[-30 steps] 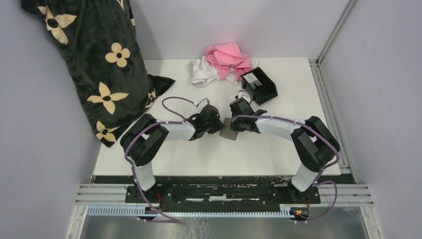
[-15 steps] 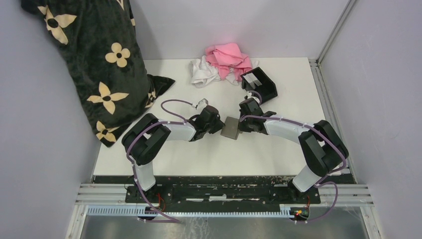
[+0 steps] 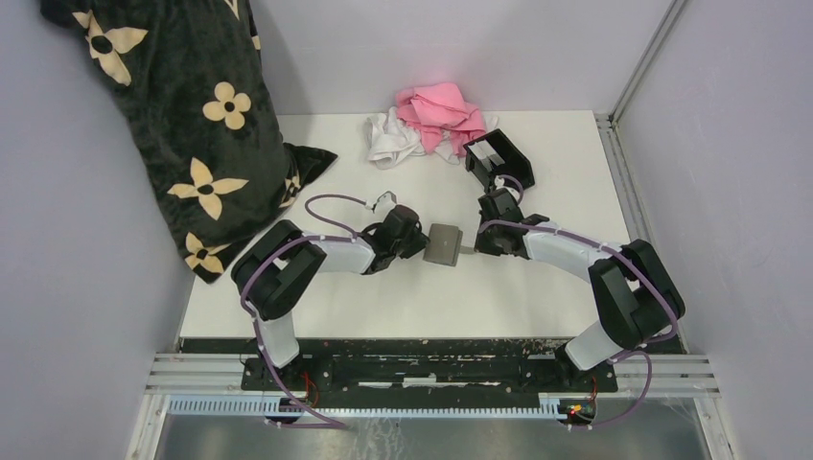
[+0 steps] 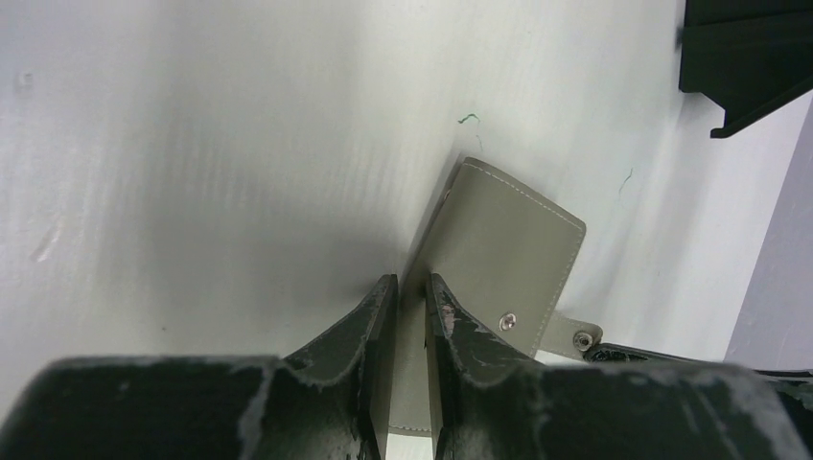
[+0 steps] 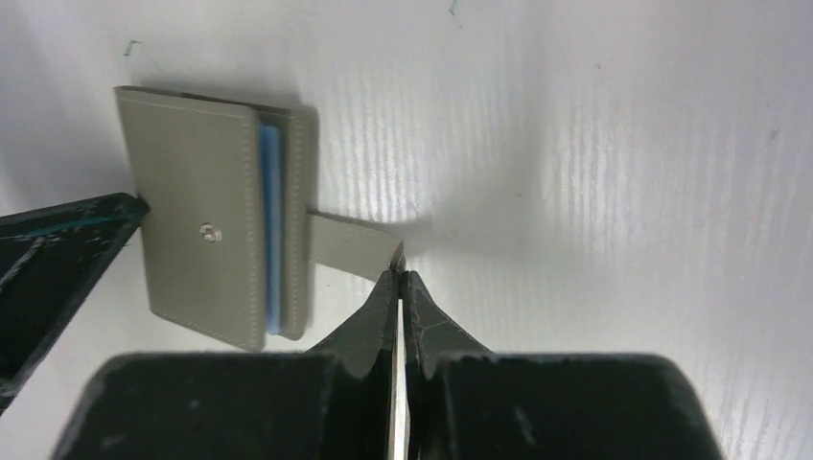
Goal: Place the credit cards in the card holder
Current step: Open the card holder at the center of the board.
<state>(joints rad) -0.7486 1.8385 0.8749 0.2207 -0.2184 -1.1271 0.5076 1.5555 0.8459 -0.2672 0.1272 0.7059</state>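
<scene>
Both claws are clenched on the grey wallet [image 5: 197, 240] mid-table: left gripper [image 4: 404, 295] nips one edge, right gripper [image 5: 400, 285] pinches its snap tab [image 5: 350, 245], light blue card [image 5: 270, 230] showing inside, black box well behind.

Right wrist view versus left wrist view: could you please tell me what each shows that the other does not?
Only the right wrist: a light blue strip in the fold of the grey wallet. Only the left wrist: a corner of the black box. Both: the wallet on the white table, the left end effector clamped on its edge, the right end effector pinching its strap.
</scene>
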